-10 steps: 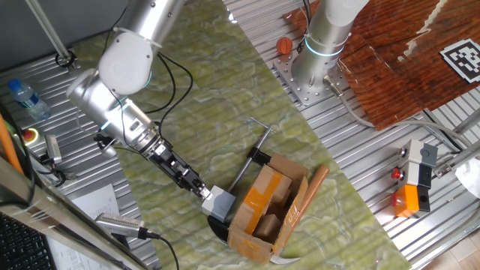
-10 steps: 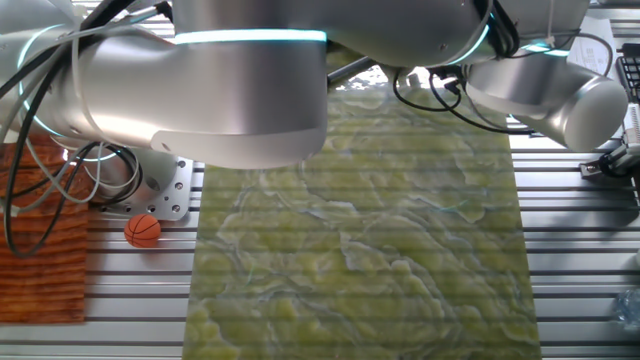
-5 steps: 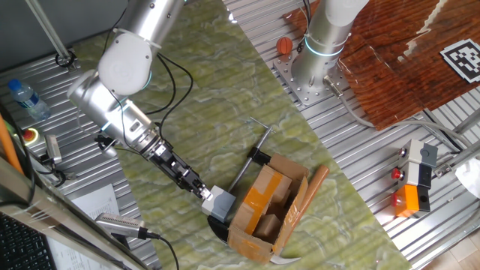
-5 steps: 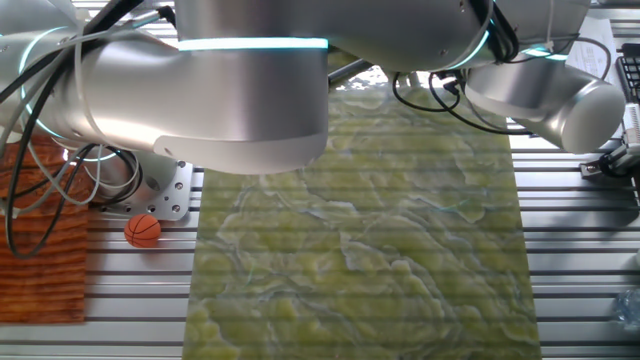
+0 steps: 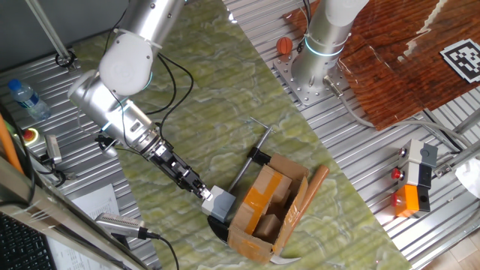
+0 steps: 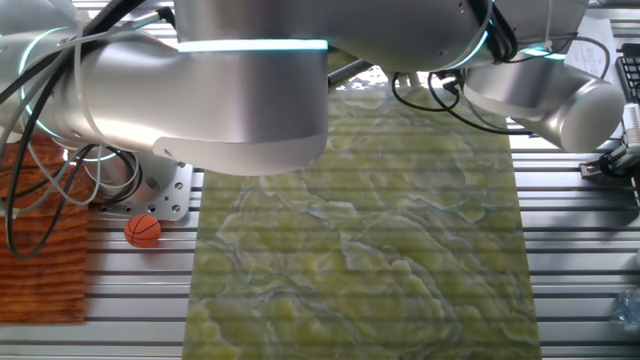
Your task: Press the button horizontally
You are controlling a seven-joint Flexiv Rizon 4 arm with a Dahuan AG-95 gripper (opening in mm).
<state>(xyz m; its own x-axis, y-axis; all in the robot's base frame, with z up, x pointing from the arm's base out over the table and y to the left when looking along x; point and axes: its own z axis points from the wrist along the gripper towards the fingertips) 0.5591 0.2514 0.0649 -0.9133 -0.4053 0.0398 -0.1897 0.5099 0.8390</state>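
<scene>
Here, claw (image 5: 201,192) tip against the button (image 5: 220,202), its grip state unclear

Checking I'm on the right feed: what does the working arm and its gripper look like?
The arm is glossy silver with rounded, bulbous joints and a glowing cyan ring. Black cables loop beside it. The gripper is a slim black, segmented tool.

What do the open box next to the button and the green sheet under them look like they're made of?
The box looks like plain brown cardboard: matt, with folded-out flaps and orange tape along one side. The green sheet looks like a thin printed mat or cloth with a marbled pattern, lying flat over the ribbed metal table; whether it is fabric or vinyl is unclear. The button looks like light grey plastic.
</scene>
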